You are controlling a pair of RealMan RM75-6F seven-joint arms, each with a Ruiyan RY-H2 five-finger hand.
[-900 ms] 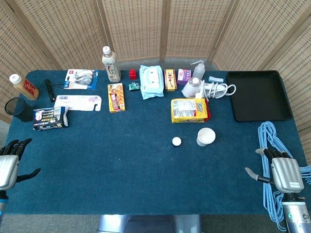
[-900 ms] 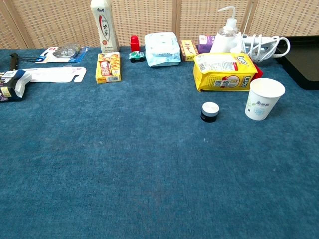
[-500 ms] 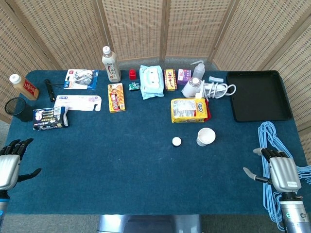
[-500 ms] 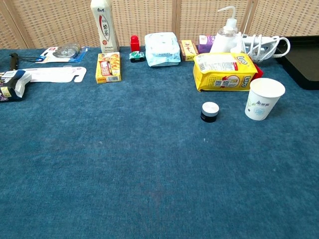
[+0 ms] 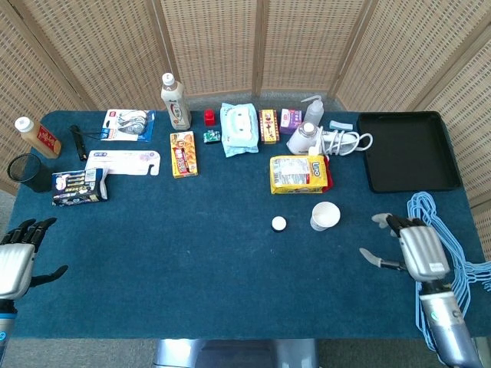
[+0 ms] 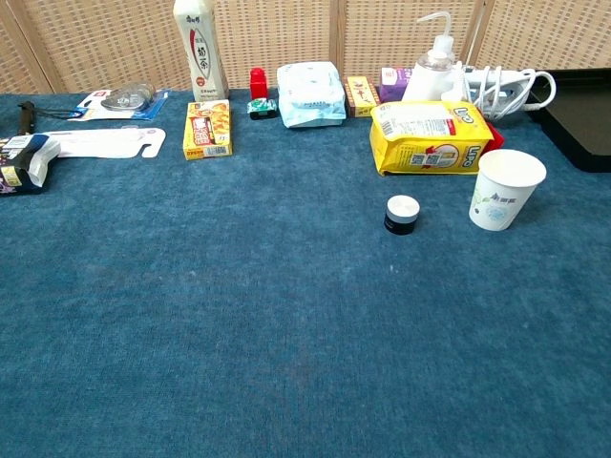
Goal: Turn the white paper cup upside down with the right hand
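Observation:
The white paper cup [image 5: 324, 215] [image 6: 507, 189] stands upright, mouth up, on the blue table right of centre. In the head view my right hand [image 5: 414, 250] hovers to the cup's right and a little nearer the front edge, fingers spread, holding nothing, well apart from the cup. My left hand [image 5: 15, 257] hovers at the front left corner, fingers apart and empty. Neither hand shows in the chest view.
A small black jar with a white lid [image 5: 278, 223] sits left of the cup. A yellow snack bag [image 5: 299, 173] lies just behind it. A black tray [image 5: 405, 150] is at the back right, a bundle of blue clothes hangers by my right hand. Bottles and boxes line the back.
My right hand has moved forward and left over the table toward the cup, its thumb now further out. The left hand and the cup have stayed put.

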